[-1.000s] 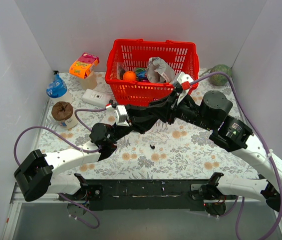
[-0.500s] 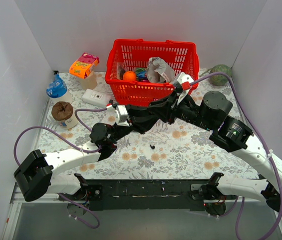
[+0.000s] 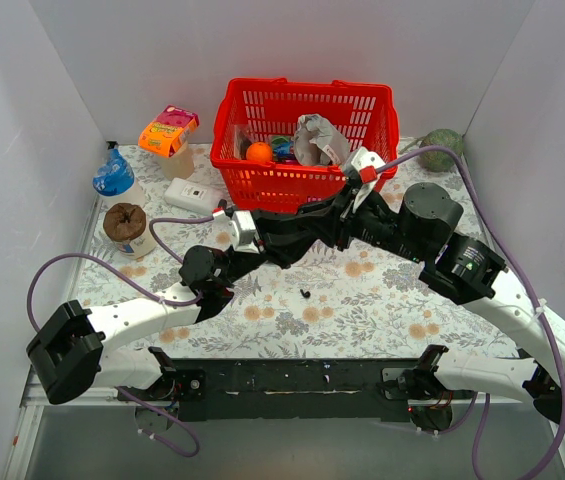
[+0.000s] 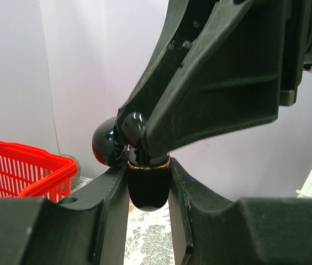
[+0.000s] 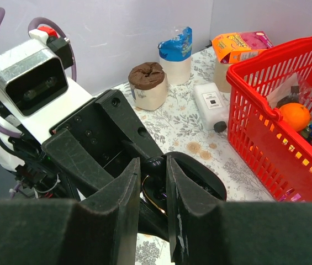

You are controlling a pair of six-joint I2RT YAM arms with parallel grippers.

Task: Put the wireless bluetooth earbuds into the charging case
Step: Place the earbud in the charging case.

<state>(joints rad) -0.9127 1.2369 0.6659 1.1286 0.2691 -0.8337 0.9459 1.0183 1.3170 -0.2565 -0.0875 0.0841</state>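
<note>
My left gripper is shut on the charging case, a black oval with a gold rim, held open end up with its lid hinged back. My right gripper is shut on one glossy black earbud and holds it right at the case's opening. That earbud also shows in the left wrist view. In the top view both grippers meet above the table's middle. A second earbud lies on the floral cloth just in front of them.
A red basket with an orange and wrappers stands behind the grippers. A white box with a black cap, a blue-capped bottle, a brown-topped cup and an orange packet sit back left. A green ball sits back right.
The right arm has hardly moved. Both grippers keep their hold and stay together.
</note>
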